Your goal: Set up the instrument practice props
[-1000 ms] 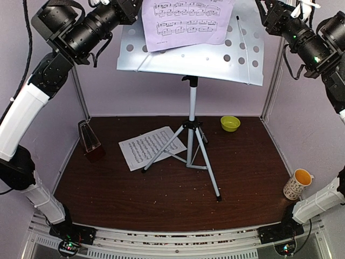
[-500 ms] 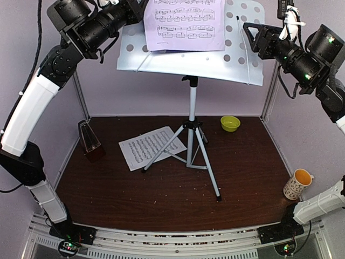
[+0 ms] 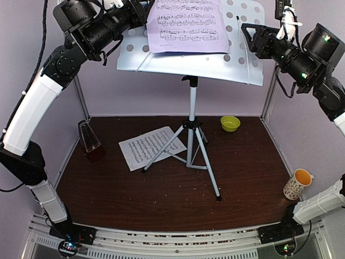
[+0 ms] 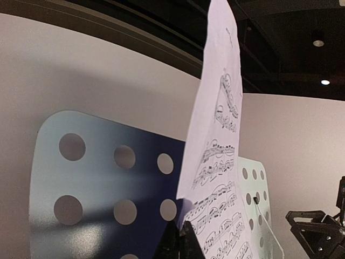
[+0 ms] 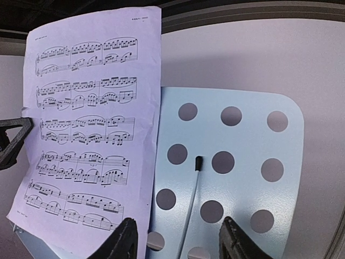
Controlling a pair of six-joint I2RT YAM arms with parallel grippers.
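The white perforated music stand (image 3: 237,59) stands on its silver-black tripod (image 3: 192,135) mid-table. My left gripper (image 3: 145,8) is shut on the left edge of the lavender music sheet (image 3: 187,24), holding it against the stand's desk; the wrist view shows the sheet (image 4: 215,162) pinched between the shut fingertips (image 4: 182,245). My right gripper (image 5: 178,237) is open and empty, facing the stand's right half (image 5: 237,162) beside the sheet (image 5: 86,135). The white music sheet (image 3: 148,145) lies on the table under the tripod legs. The dark-red metronome (image 3: 90,140) stands at the left wall.
A thin wire page holder (image 5: 193,199) lies against the stand's desk. A small green bowl (image 3: 230,123) sits at the back right. A patterned yellow-lined cup (image 3: 298,184) stands near the right edge. Lavender walls enclose the table on three sides.
My left gripper has carried the lavender sheet down and a little right on the stand. My right gripper has swung down and left toward the stand's right side.
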